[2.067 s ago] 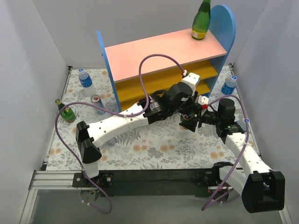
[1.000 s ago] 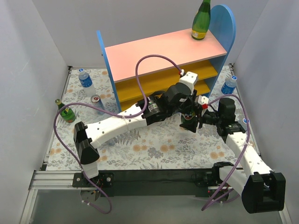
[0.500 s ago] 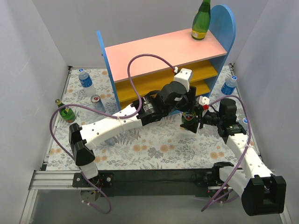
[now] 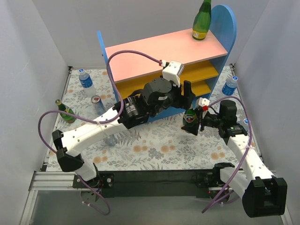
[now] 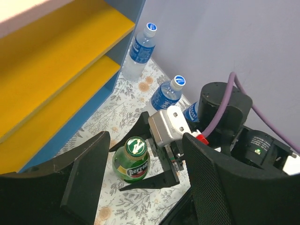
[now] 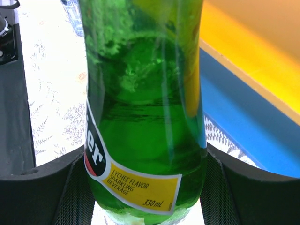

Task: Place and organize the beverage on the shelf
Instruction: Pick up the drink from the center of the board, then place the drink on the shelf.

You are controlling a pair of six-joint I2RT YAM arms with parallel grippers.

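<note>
Green bottle, left (image 4: 66,113): upright on the tabletop (image 4: 154,150) near its 9 o'clock edge, apart from the other drinks.
Plastic bottle, left (image 4: 86,80): at 10 o'clock, with a blue cap and label, standing near the shelf's left panel.
Can (image 4: 97,104): silver-red, upright, just left of the shelf's lower left corner.
Shelf (image 4: 187,42): at 12 o'clock, with a pink top board, orange-yellow boards below and blue side panels.
Left jaws: spread apart and empty, hanging above the held green bottle and clear of its cap.
Held green bottle (image 4: 189,120): upright in front of the shelf's lower boards, right of centre; whether its base touches the tabletop cannot be told.
Right jaws: clenched on the held green bottle's body, one finger on each side.
Top bottle (image 4: 202,21): green, standing on the pink board's right end, just beside the blue panel.
Plastic bottle, right (image 4: 229,86): at 2 o'clock, beside the shelf's right panel.
</note>
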